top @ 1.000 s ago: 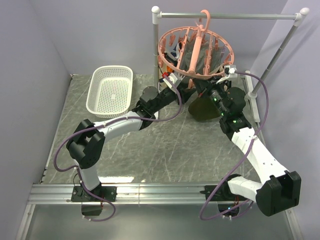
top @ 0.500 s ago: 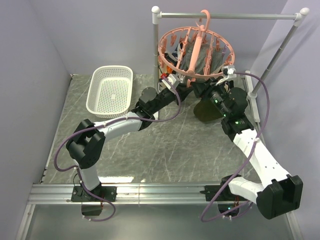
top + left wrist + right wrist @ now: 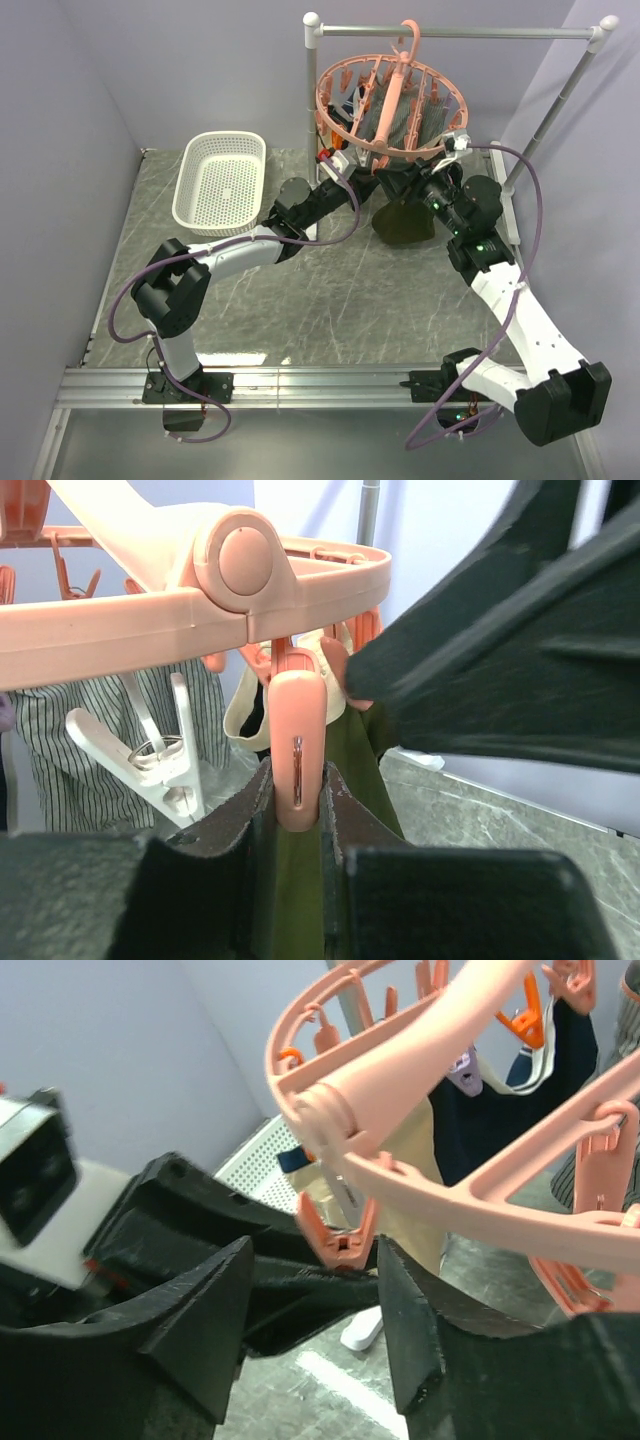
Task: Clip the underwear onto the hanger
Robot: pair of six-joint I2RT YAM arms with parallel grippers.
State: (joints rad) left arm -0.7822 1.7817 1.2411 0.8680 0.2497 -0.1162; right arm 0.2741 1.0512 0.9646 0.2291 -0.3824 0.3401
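Observation:
The salmon-pink hanger (image 3: pixel 395 100) hangs from the rail, and its ring (image 3: pixel 150 630) fills the top of the left wrist view. My left gripper (image 3: pixel 297 785) is shut on one dangling pink peg (image 3: pixel 297 740) at the ring's front. The olive-green underwear (image 3: pixel 403 222) hangs below the ring's front. In the left wrist view the underwear (image 3: pixel 365 770) drops right behind that peg; whether the peg bites it I cannot tell. My right gripper (image 3: pixel 315 1300) is open just under the ring, an orange peg (image 3: pixel 338 1240) between its fingers, holding nothing.
A white basket (image 3: pixel 222 180) stands at the back left of the table. The grey rail stand (image 3: pixel 455 32) carries the hanger. A striped garment (image 3: pixel 400 115) and other dark and beige garments (image 3: pixel 420 1160) hang from the ring. A white peg (image 3: pixel 150 760) dangles beside the pink one.
My right gripper has gone from shut to open. My left gripper has narrowed onto the peg. The underwear has shifted a little to the left under the ring.

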